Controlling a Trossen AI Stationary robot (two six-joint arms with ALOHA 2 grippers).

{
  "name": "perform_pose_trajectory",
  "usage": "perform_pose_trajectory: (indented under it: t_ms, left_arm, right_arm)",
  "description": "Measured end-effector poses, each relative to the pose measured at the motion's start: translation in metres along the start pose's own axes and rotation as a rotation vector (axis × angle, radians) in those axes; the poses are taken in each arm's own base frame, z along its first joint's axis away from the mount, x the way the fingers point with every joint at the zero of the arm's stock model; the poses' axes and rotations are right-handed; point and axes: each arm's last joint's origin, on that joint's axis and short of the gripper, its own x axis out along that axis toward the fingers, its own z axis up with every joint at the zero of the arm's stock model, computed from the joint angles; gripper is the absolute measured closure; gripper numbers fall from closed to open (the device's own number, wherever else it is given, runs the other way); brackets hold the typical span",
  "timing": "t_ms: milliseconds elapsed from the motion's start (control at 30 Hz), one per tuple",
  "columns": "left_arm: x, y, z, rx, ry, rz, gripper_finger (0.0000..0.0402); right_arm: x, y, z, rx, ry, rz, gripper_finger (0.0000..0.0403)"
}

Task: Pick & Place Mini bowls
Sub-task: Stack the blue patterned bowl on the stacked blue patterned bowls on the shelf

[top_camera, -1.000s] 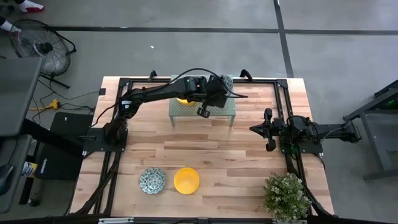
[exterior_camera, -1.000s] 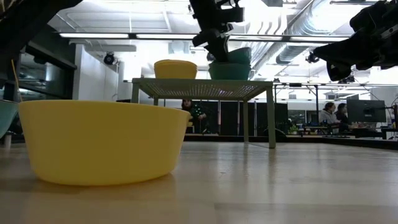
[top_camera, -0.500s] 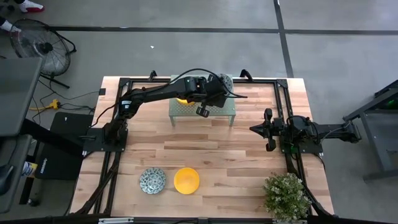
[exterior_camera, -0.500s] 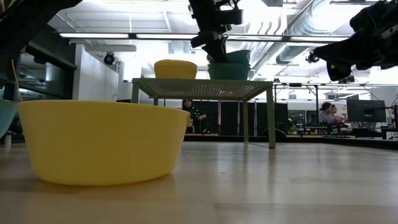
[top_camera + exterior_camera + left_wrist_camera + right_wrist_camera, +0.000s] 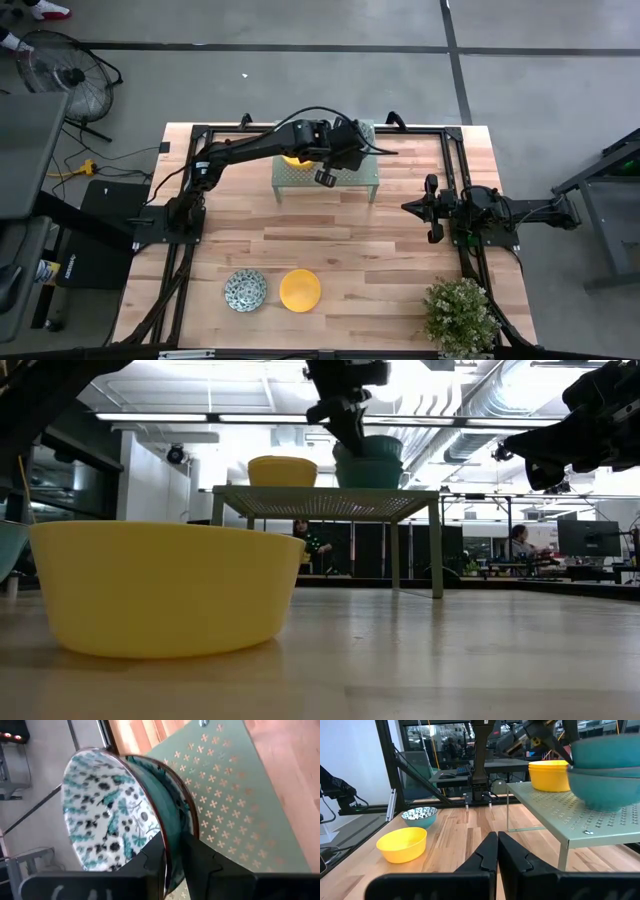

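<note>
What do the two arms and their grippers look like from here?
Both arms are dark, jointed and slim. The left arm carries a looping black cable. Its gripper has two flat black fingers, as does the right gripper. The right arm shows a small green light.

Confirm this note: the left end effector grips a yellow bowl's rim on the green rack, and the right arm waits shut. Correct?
Not quite. The left end effector is letting go of the patterned teal bowl, not a yellow one, as the left wrist view shows. It is on the green rack, and the right end effector waits shut.
</note>
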Motion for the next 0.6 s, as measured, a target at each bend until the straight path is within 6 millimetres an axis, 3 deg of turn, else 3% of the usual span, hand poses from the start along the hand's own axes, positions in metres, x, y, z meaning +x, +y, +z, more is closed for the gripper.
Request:
perform_pose_trajectory:
  t_ms: [600]
  left_arm:
    - [-0.0049,-0.0001,0.0003,0.067,0.029,0.023,0.0341]
  right_arm:
    - [0.0,0.0,0.0,0.0,0.0,0.0,0.0402]
